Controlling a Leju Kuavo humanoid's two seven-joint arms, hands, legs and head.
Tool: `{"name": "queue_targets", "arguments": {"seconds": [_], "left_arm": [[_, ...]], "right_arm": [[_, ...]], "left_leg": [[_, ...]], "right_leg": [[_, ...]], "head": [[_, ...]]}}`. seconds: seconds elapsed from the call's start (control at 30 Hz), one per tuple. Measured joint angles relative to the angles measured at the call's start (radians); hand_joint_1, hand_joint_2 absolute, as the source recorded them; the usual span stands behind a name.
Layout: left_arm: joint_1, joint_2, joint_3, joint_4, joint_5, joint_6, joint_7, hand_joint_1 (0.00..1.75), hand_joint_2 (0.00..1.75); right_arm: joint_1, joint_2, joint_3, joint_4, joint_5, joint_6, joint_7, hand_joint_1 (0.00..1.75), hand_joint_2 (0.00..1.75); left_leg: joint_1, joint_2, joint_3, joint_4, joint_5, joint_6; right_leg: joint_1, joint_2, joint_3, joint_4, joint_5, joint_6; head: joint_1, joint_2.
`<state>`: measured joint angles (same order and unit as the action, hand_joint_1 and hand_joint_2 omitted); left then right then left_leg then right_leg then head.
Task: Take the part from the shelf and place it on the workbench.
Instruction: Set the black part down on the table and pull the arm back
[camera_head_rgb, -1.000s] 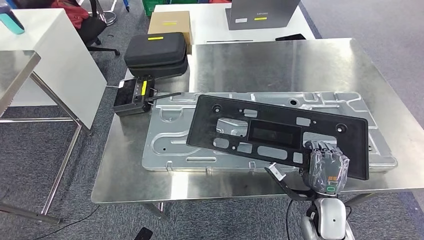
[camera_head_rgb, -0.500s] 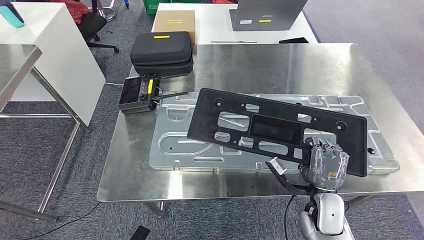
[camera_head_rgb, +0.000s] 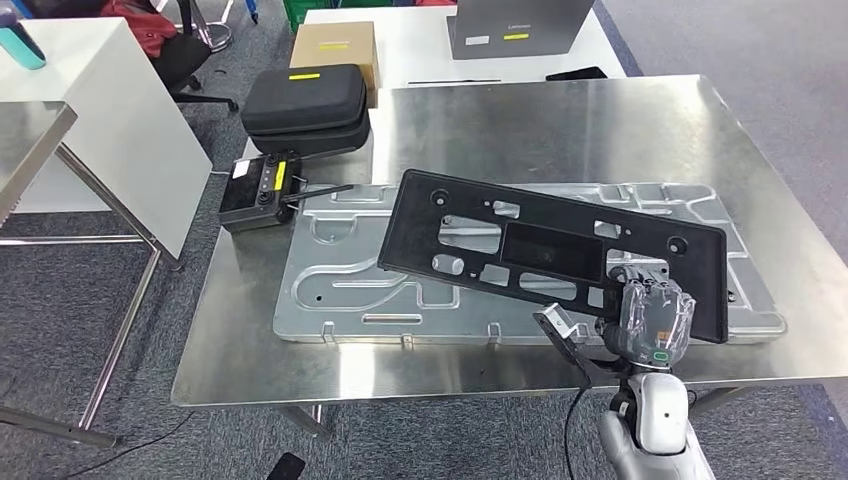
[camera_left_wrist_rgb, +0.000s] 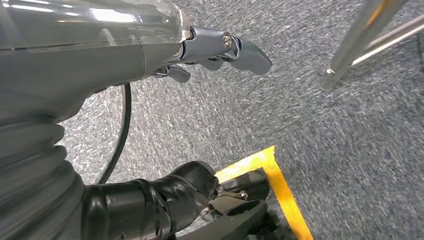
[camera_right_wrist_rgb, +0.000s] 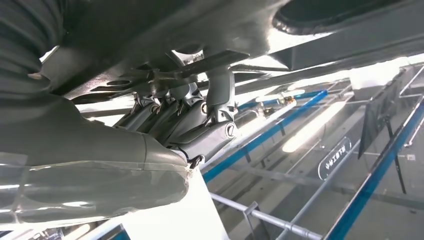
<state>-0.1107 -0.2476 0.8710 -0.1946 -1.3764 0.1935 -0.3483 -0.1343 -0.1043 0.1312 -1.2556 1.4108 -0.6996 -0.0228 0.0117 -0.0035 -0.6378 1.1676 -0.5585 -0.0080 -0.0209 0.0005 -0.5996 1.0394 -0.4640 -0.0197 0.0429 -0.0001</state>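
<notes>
The part (camera_head_rgb: 553, 253) is a long, flat black plastic panel with several rectangular cut-outs, a dark solid window near its middle and small round holes close to its ends. Its long axis runs across the workbench (camera_head_rgb: 560, 120), from the far left of the right hand (camera_head_rgb: 648, 320) down to the right of it, with the left end a little farther from the robot. The panel is tilted, its left end lifted above the silver stamped metal sheet (camera_head_rgb: 350, 290) that lies flat on the bench.

The right hand grips the part at its near edge, toward the right end; the fingers (camera_right_wrist_rgb: 200, 132) are curled down into a cut-out from above. So most of the panel stretches to the left of the hand and beyond it, over the metal sheet.

The left hand (camera_left_wrist_rgb: 220, 50) hangs over grey carpet (camera_left_wrist_rgb: 325, 150), its fingers apart and holding nothing.
</notes>
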Motion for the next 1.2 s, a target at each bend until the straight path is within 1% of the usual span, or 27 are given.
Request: {"name": "queue_targets", "arguments": {"seconds": [0.03, 0.07, 0.1, 0.13, 0.2, 0.23, 0.27, 0.3, 0.4, 0.47, 0.53, 0.57, 0.6, 0.63, 0.7, 0.73, 0.77, 0.8, 0.87, 0.93, 0.97, 1.03, 1.07, 1.1, 1.13, 1.17, 1.2], "left_arm": [[0.001, 0.0, 0.0, 0.0, 0.0, 0.0, 0.0, 0.0, 1.75], [0.002, 0.0, 0.0, 0.0, 0.0, 0.0, 0.001, 0.0, 1.75], [0.003, 0.0, 0.0, 0.0, 0.0, 0.0, 0.001, 0.0, 1.75], [0.003, 0.0, 0.0, 0.0, 0.0, 0.0, 0.001, 0.0, 1.75], [0.002, 0.001, 0.0, 0.0, 0.0, 0.0, 0.001, 0.0, 1.75], [0.001, 0.001, 0.0, 0.0, 0.0, 0.0, 0.001, 0.0, 1.75], [0.0, 0.002, 0.0, 0.0, 0.0, 0.0, 0.001, 0.0, 1.75], [0.0, 0.003, 0.0, 0.0, 0.0, 0.0, 0.001, 0.0, 1.75], [0.002, 0.002, 0.0, 0.0, 0.0, 0.0, 0.001, 0.0, 1.75], [0.001, 0.002, 0.0, 0.0, 0.0, 0.0, 0.001, 0.0, 1.75], [0.0, 0.001, 0.0, 0.0, 0.001, 0.0, 0.001, 0.0, 1.75], [0.001, 0.001, 0.0, 0.0, 0.001, 0.0, 0.001, 0.0, 1.75], [0.003, 0.001, 0.0, 0.0, 0.001, 0.0, 0.001, 0.0, 1.75], [0.003, 0.001, 0.0, 0.0, 0.001, 0.0, 0.001, 0.0, 1.75], [0.003, 0.001, 0.0, 0.0, 0.001, 0.0, 0.001, 0.0, 1.75], [0.002, 0.0, 0.0, 0.0, 0.001, 0.0, 0.001, 0.0, 1.75], [0.002, 0.0, 0.0, 0.0, 0.001, 0.0, 0.001, 0.0, 1.75], [0.002, 0.0, 0.0, 0.0, 0.001, -0.001, 0.001, 0.0, 1.75], [0.002, 0.0, 0.0, 0.0, 0.001, -0.001, 0.001, 0.0, 1.75], [0.001, 0.0, 0.0, 0.0, 0.001, -0.001, 0.001, 0.0, 1.75], [0.001, 0.0, 0.0, 0.0, 0.001, -0.001, 0.001, 0.0, 1.75], [0.001, 0.0, 0.0, 0.0, 0.001, -0.001, 0.001, 0.0, 1.75], [0.002, 0.0, 0.0, 0.0, 0.001, -0.001, 0.002, 0.0, 1.75], [0.004, 0.0, 0.0, 0.0, 0.001, -0.002, 0.003, 0.0, 1.75], [0.004, 0.0, 0.0, 0.0, 0.001, -0.002, 0.003, 0.0, 1.75], [0.004, 0.0, 0.0, 0.0, 0.001, -0.002, 0.004, 0.0, 1.75], [0.004, 0.0, 0.0, 0.0, 0.001, -0.002, 0.004, 0.0, 1.75]], "right_arm": [[-0.001, 0.0, 0.001, 0.001, 0.001, 0.0, 0.001, 1.71, 1.75], [-0.002, 0.0, 0.001, 0.003, 0.001, 0.0, 0.003, 1.71, 1.75], [-0.002, 0.0, 0.002, 0.005, 0.001, 0.0, 0.004, 1.71, 1.75], [-0.002, 0.0, 0.002, 0.007, 0.001, 0.0, 0.004, 1.71, 1.75], [-0.004, 0.0, 0.003, 0.008, 0.002, 0.0, 0.006, 1.71, 1.75], [-0.005, 0.0, 0.003, 0.008, 0.002, 0.0, 0.006, 1.71, 1.75], [-0.006, 0.0, 0.004, 0.009, 0.002, 0.0, 0.007, 1.71, 1.75], [-0.006, -0.001, 0.004, 0.01, 0.003, 0.0, 0.008, 1.71, 1.75], [-0.007, -0.001, 0.004, 0.013, 0.003, 0.0, 0.01, 1.71, 1.75], [-0.008, -0.002, 0.004, 0.013, 0.006, 0.0, 0.01, 1.71, 1.75], [-0.008, -0.003, 0.004, 0.016, 0.007, 0.0, 0.01, 1.71, 1.75], [-0.008, -0.003, 0.004, 0.018, 0.007, 0.0, 0.01, 1.71, 1.75], [-0.007, -0.003, 0.004, 0.02, 0.007, 0.0, 0.01, 1.71, 1.75], [-0.007, -0.004, 0.004, 0.021, 0.007, 0.0, 0.01, 1.71, 1.75], [-0.008, -0.005, 0.004, 0.022, 0.007, 0.0, 0.01, 1.71, 1.75], [-0.009, -0.006, 0.004, 0.022, 0.008, 0.0, 0.01, 1.71, 1.75], [-0.009, -0.006, 0.004, 0.023, 0.008, 0.0, 0.01, 1.71, 1.75], [-0.01, -0.006, 0.004, 0.024, 0.008, 0.0, 0.01, 1.71, 1.75], [-0.009, -0.007, 0.004, 0.025, 0.008, 0.0, 0.011, 1.71, 1.75], [-0.009, -0.007, 0.004, 0.024, 0.008, 0.0, 0.011, 1.71, 1.75], [-0.01, -0.007, 0.004, 0.024, 0.009, 0.0, 0.011, 1.71, 1.75], [-0.01, -0.007, 0.004, 0.025, 0.012, 0.0, 0.013, 1.71, 1.75], [-0.01, -0.007, 0.004, 0.027, 0.015, 0.0, 0.016, 1.71, 1.75], [-0.01, -0.007, 0.004, 0.028, 0.017, 0.0, 0.019, 1.71, 1.75], [-0.01, -0.007, 0.004, 0.03, 0.019, 0.0, 0.022, 1.71, 1.75], [-0.01, -0.007, 0.004, 0.031, 0.02, 0.0, 0.023, 1.71, 1.75], [-0.01, -0.007, 0.004, 0.031, 0.02, 0.0, 0.024, 1.71, 1.75]], "left_leg": [[0.0, 0.0, -0.032, 0.069, -0.029, -0.001], [0.0, 0.0, -0.057, 0.12, -0.043, 0.0], [0.0, 0.0, -0.067, 0.139, -0.039, 0.002], [-0.002, 0.0, -0.057, 0.116, -0.015, 0.007], [-0.007, 0.0, 0.003, -0.013, 0.054, 0.024], [-0.01, 0.0, 0.032, -0.077, 0.077, 0.032], [-0.013, 0.0, 0.051, -0.119, 0.088, 0.037], [-0.015, 0.0, 0.058, -0.138, 0.089, 0.039], [-0.012, 0.001, 0.063, -0.155, 0.1, 0.044], [-0.006, 0.003, 0.068, -0.17, 0.109, 0.052], [-0.007, 0.004, 0.067, -0.171, 0.111, 0.055], [-0.007, 0.004, 0.066, -0.17, 0.111, 0.055], [-0.007, 0.004, 0.066, -0.169, 0.111, 0.054], [-0.006, 0.003, 0.066, -0.167, 0.109, 0.053], [-0.004, 0.003, 0.066, -0.159, 0.104, 0.048], [-0.005, 0.002, 0.064, -0.153, 0.1, 0.044], [-0.006, 0.002, 0.062, -0.148, 0.097, 0.038], [-0.008, 0.001, 0.06, -0.146, 0.095, 0.033], [-0.009, 0.0, 0.059, -0.146, 0.095, 0.024], [-0.007, 0.001, 0.052, -0.127, 0.078, 0.014], [-0.005, 0.001, 0.036, -0.09, 0.054, 0.01], [-0.003, 0.001, -0.02, 0.031, -0.009, 0.002], [-0.002, 0.001, -0.049, 0.092, -0.032, 0.0], [-0.001, 0.001, -0.066, 0.127, -0.038, -0.001], [-0.001, 0.001, -0.066, 0.126, -0.025, 0.0], [-0.001, 0.001, -0.046, 0.084, 0.006, 0.003], [-0.001, 0.001, -0.014, 0.016, 0.044, 0.007]], "right_leg": [[0.002, 0.0, 0.0, 0.0, 0.0, -0.002], [0.005, 0.0, 0.0, 0.0, 0.0, -0.003], [0.007, 0.0, 0.0, 0.001, 0.0, -0.003], [0.01, 0.001, 0.001, 0.001, -0.001, -0.004], [0.014, 0.002, 0.004, 0.002, -0.001, -0.004], [0.016, 0.002, 0.004, 0.003, -0.002, -0.003], [0.017, 0.002, 0.002, 0.003, -0.002, 0.0], [0.017, 0.002, 0.001, 0.003, -0.001, 0.004], [0.015, 0.0, -0.002, 0.004, -0.002, 0.02], [0.013, 0.0, -0.025, 0.058, -0.04, 0.031], [0.009, 0.0, -0.081, 0.178, -0.101, 0.04], [0.007, 0.0, -0.107, 0.232, -0.119, 0.044], [0.004, 0.0, -0.119, 0.256, -0.119, 0.047], [0.002, 0.0, -0.113, 0.241, -0.099, 0.05], [-0.004, -0.001, -0.055, 0.121, -0.035, 0.052], [-0.003, -0.001, -0.025, 0.061, -0.014, 0.05], [-0.001, -0.001, -0.006, 0.022, -0.003, 0.046], [0.002, 0.0, 0.001, 0.005, -0.004, 0.041], [0.004, 0.002, 0.0, 0.003, -0.003, 0.028], [0.001, 0.001, 0.002, -0.003, 0.001, 0.015], [-0.001, 0.001, 0.003, -0.006, 0.003, 0.008], [-0.001, -0.001, 0.004, -0.007, 0.003, 0.001], [0.0, -0.001, 0.003, -0.007, 0.003, 0.0], [0.001, -0.001, 0.003, -0.007, 0.003, 0.0], [0.001, 0.0, 0.004, -0.007, 0.003, 0.0], [0.001, 0.001, 0.005, -0.006, 0.002, 0.0], [0.001, 0.002, 0.006, -0.006, 0.002, 0.002]], "head": [[0.0, 0.0], [0.0, 0.0], [0.0, 0.0], [0.0, 0.0], [0.0, 0.0], [0.0, 0.0], [0.0, 0.0], [0.0, 0.0], [0.0, 0.0], [0.0, 0.0], [0.0, 0.0], [0.001, 0.0], [0.0, 0.0], [0.0, 0.0], [0.001, 0.0], [0.001, 0.0], [0.001, 0.0], [0.0, 0.0], [0.0, 0.0], [0.0, 0.0], [0.0, 0.0], [-0.001, 0.0], [-0.001, 0.0], [-0.001, 0.0], [-0.001, 0.0], [-0.001, 0.0], [-0.001, 0.0]]}}
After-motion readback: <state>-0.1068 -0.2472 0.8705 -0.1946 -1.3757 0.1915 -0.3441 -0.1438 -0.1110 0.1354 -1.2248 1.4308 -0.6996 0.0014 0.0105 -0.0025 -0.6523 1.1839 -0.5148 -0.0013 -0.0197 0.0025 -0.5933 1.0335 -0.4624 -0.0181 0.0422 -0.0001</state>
